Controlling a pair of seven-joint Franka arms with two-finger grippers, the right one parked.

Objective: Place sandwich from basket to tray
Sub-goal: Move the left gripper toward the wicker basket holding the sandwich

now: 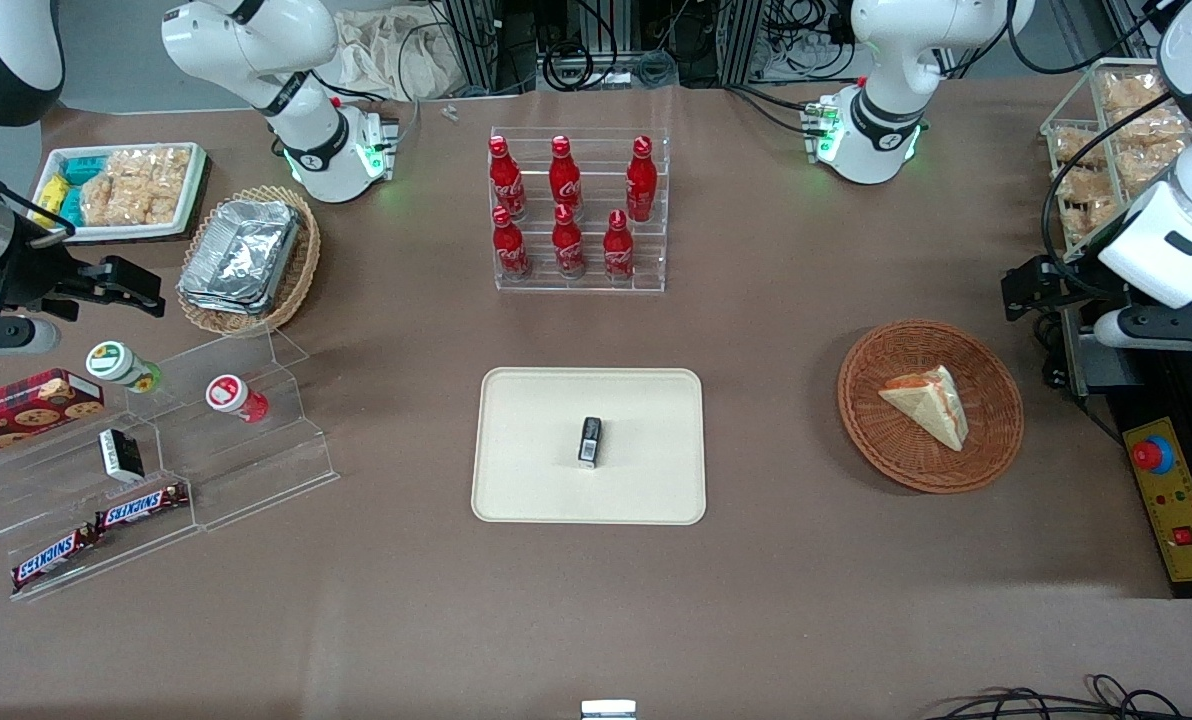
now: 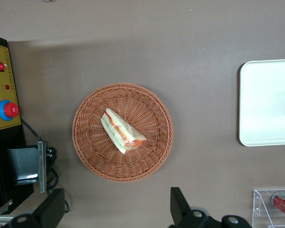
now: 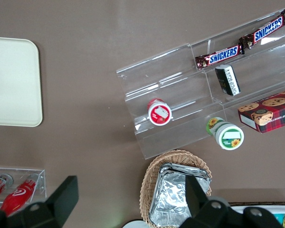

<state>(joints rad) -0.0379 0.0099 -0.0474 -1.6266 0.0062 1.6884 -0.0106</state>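
Observation:
The sandwich (image 1: pixel 928 402), a pale bread wedge with red-orange filling, lies in the round reddish-brown wicker basket (image 1: pixel 896 450) toward the working arm's end of the table. The cream-beige tray (image 1: pixel 526 470) lies at the table's middle with a small black box (image 1: pixel 590 442) on it. My left gripper (image 1: pixel 1031 290) hangs high above the table beside the basket, open and empty. In the left wrist view the sandwich (image 2: pixel 122 131) lies in the basket (image 2: pixel 147 104), the tray (image 2: pixel 266 109) shows at the edge, and the gripper (image 2: pixel 116 209) has its fingers (image 2: pixel 178 204) wide apart, clear of the basket.
A clear rack of red cola bottles (image 1: pixel 578 215) stands farther from the camera than the tray. A yellow control box with a red button (image 1: pixel 1161 490) sits beside the basket. A tan basket of foil pans (image 1: pixel 246 258) and a clear snack stand (image 1: pixel 146 450) lie toward the parked arm's end.

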